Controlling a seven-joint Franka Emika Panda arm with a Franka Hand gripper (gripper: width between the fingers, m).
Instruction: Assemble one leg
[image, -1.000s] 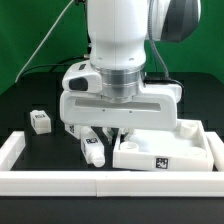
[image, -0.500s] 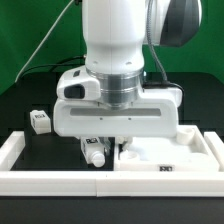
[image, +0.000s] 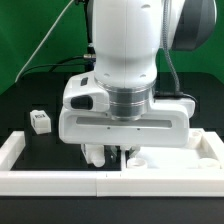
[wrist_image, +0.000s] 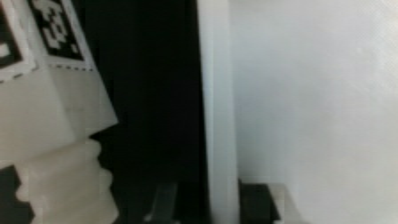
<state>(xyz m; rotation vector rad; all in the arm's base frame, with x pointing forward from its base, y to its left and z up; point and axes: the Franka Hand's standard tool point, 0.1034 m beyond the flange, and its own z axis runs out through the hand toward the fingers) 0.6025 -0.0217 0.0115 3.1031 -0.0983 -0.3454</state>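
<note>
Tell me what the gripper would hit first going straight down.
Probably the edge of the large flat white panel, beside the stubby white tagged plastic leg. The gripper points down there; the panel's edge lies between the fingers, and depth is unclear.

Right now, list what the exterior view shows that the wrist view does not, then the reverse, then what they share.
Exterior view only: the white robot arm, a second short white tagged plastic peg lying apart on the black table, and the long white border rail. Wrist view only: the black-and-white tag pattern close up. Both: the short white tagged plastic leg beside the large flat white panel; the jaws do not clamp the leg.
</note>
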